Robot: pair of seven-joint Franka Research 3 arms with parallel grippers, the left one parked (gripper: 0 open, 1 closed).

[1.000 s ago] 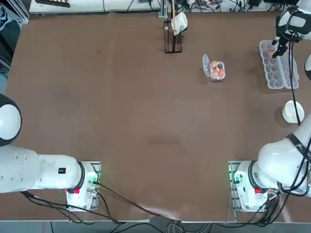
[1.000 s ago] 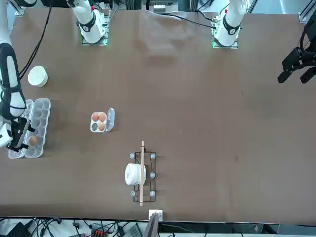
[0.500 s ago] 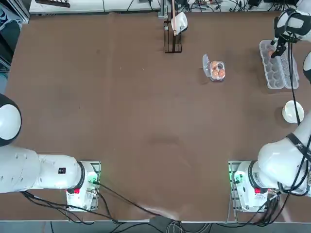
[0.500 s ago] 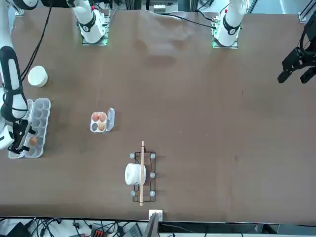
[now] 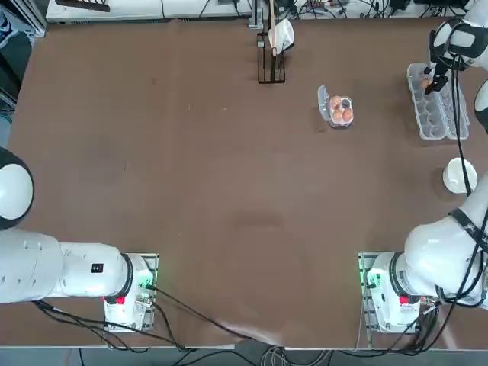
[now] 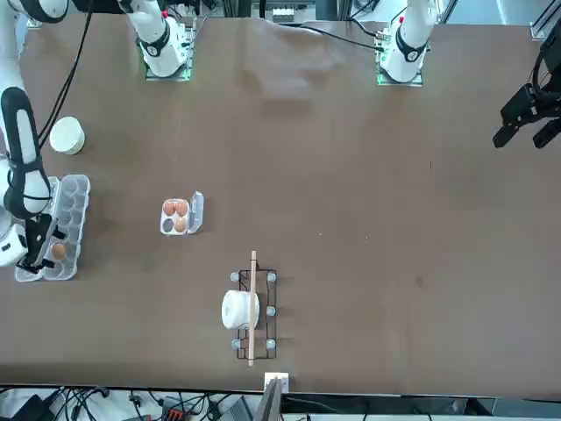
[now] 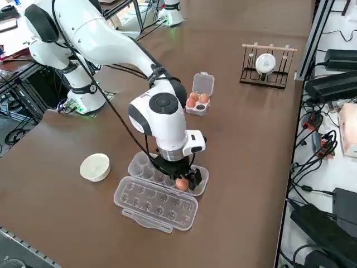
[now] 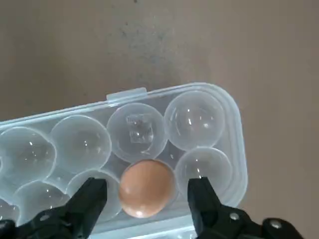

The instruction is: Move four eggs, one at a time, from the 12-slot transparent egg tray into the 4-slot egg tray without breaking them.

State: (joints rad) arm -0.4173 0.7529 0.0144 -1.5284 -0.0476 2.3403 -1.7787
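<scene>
My right gripper (image 8: pixel 147 191) hangs low over the far end of the 12-slot transparent egg tray (image 8: pixel 219 114), open. Its two black fingertips (image 8: pixel 94 191) stand on either side of one brown egg (image 8: pixel 147 185) that sits in a cup, with a small gap on each side. From the side, the same egg (image 7: pixel 182 184) shows below the gripper (image 7: pixel 181 177), with the tray's lid (image 7: pixel 156 205) folded open beside it. The 4-slot egg tray (image 5: pixel 323 103) lies nearer the table's middle with three eggs (image 5: pixel 341 109) in it and one cup bare (image 6: pixel 166 225).
A white bowl (image 5: pixel 460 174) stands on the near side of the long tray (image 5: pixel 431 118). A paper-roll rack (image 5: pixel 273 46) stands at the table's far edge. The table's right edge runs close beside the long tray.
The right gripper has sunk a little lower over the long tray's second cup from the end, so its fingers now flank the egg. Eggs and trays have not moved.
</scene>
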